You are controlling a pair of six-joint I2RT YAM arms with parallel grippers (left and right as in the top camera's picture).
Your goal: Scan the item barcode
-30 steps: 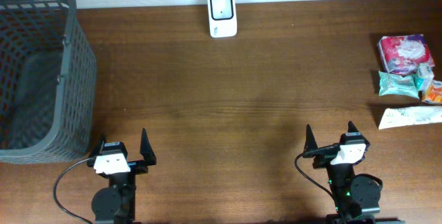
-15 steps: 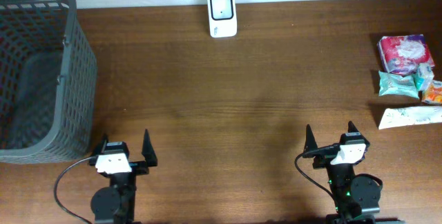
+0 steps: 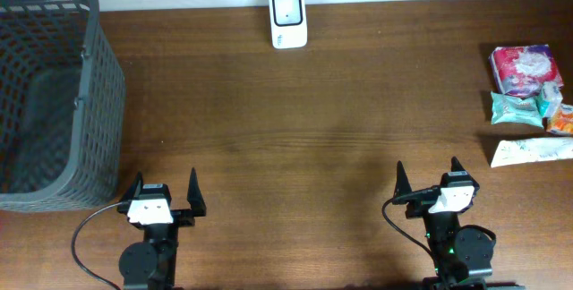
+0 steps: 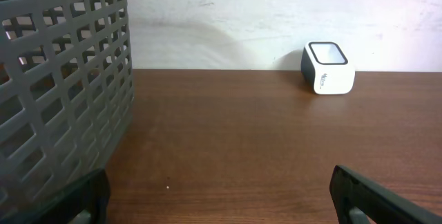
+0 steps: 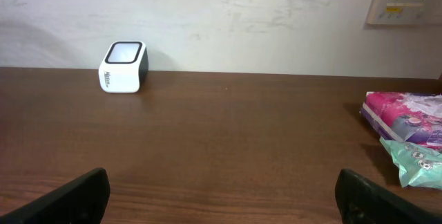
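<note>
We see both arms folded low at the near edge of the brown wood-grain table (image 3: pixel 313 120), wrists level and fingers aimed at the far wall. The left pincer (image 3: pixel 165 184) stands wide apart and holds nothing. The right pincer (image 3: pixel 428 174) is spread just as wide and is also empty.

Far ahead, about midway between the two pincers, the scanner (image 3: pixel 288 19) sits against the wall. It is a small white box with rounded corners and a dark glossy window. The dark lettering on its side is too small for us to read.

Just ahead and left of the left pincer stands a grey plastic basket (image 3: pixel 103 102) with lattice walls of rectangular holes.

Well ahead and right of the right pincer lie the soft items:
- a pink patterned pack (image 3: pixel 526 69), the farthest
- a mint-green film packet (image 3: pixel 517 108) beside it
- a small orange packet (image 3: pixel 562 122)
- a flat white pouch (image 3: pixel 533 151), the nearest

We cannot read the print on any of them.
</note>
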